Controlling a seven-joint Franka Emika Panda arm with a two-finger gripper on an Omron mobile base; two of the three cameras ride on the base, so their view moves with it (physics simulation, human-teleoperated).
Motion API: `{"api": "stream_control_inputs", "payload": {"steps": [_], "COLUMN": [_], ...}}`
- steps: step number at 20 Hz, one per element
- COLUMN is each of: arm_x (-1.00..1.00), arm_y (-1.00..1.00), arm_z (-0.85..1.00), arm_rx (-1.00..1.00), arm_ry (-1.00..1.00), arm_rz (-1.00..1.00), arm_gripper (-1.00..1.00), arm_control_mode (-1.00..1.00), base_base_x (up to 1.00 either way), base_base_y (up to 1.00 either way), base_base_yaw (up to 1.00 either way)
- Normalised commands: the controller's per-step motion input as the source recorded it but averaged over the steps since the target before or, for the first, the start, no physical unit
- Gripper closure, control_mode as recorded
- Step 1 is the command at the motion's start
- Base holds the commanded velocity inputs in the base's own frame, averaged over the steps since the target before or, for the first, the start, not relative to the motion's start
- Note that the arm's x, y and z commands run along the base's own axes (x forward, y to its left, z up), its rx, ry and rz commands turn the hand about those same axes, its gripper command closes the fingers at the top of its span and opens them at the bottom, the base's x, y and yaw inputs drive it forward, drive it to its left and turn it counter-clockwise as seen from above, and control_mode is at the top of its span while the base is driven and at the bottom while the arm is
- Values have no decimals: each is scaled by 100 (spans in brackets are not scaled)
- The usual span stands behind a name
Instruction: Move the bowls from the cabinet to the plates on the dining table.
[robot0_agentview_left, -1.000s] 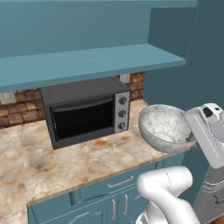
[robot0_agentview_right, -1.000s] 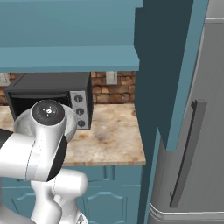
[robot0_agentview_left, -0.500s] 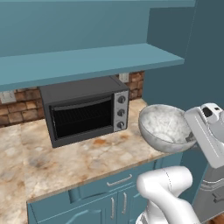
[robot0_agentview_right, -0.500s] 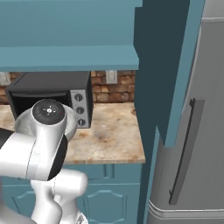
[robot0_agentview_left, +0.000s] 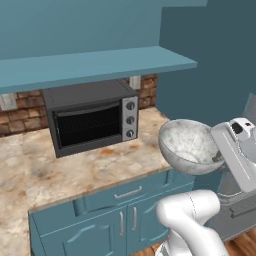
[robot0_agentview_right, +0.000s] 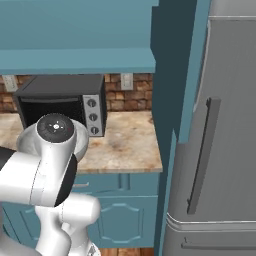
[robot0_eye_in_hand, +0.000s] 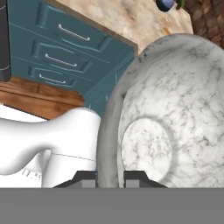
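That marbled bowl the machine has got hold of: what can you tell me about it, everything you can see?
The marbled bowl is round and deep, grey-white with dark veins like polished stone, with a flat circular bottom inside and nothing in it. It is off the counter, in the air in front of the teal drawers and tilted. The gripper is shut on its rim, one finger inside and one outside. Nothing else touches it.

The bowl (robot0_agentview_left: 191, 146) at the right of the left base view was grey-white, veined like marble. The toaster oven (robot0_agentview_left: 91, 119) was black with a silver control strip. The tabletop (robot0_agentview_left: 75, 167) was beige stone blotched rust-orange. The shelf (robot0_agentview_left: 95, 64) and drawers (robot0_agentview_left: 127, 194) were teal, the wall (robot0_agentview_right: 131, 97) red-brown brick, the fridge (robot0_agentview_right: 220, 150) grey, and the floor (robot0_eye_in_hand: 30, 98) brown wood.
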Motion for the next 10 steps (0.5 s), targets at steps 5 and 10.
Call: {"api": "stream_control_inputs", "payload": {"steps": [5, 10], "arm_x": [0, 0], "arm_y": [0, 0], "arm_z": [0, 0], "arm_rx": [0, 0], "arm_ry": [0, 0], "arm_rz": [0, 0], "arm_gripper": [100, 100], "arm_control_mode": [100, 100], "base_base_x": [-37, -17], "base_base_y": [-23, -21], "base_base_yaw": [-1, -10]}}
